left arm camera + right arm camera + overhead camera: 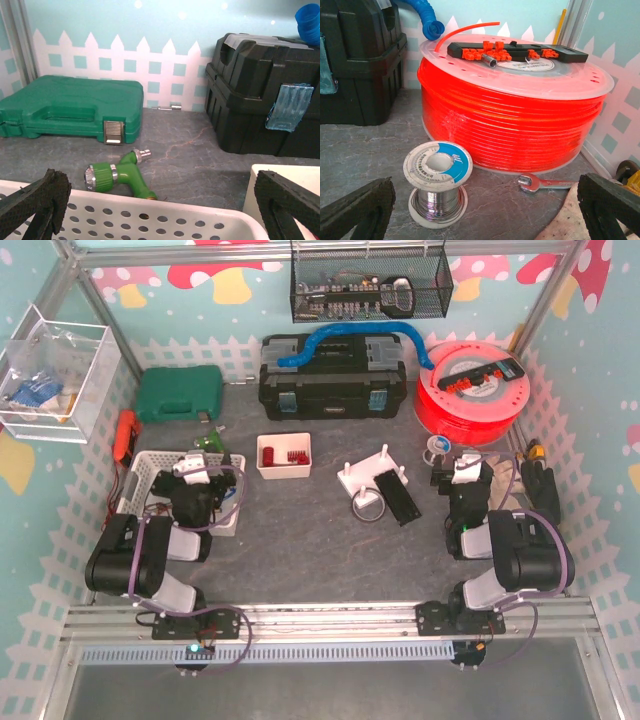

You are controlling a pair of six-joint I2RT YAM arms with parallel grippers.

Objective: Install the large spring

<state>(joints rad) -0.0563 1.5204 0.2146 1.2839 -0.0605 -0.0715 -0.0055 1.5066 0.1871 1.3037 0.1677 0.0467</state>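
Left claw (158, 202) and right claw (485, 207) gaped apart, empty; either ought to grip the large red spring in the small white box, nine o'clock of the white plastic bracket (366, 471), squarely.

Large spring (368, 507), red coil, lying in small white box, left of white bracket (366, 471)
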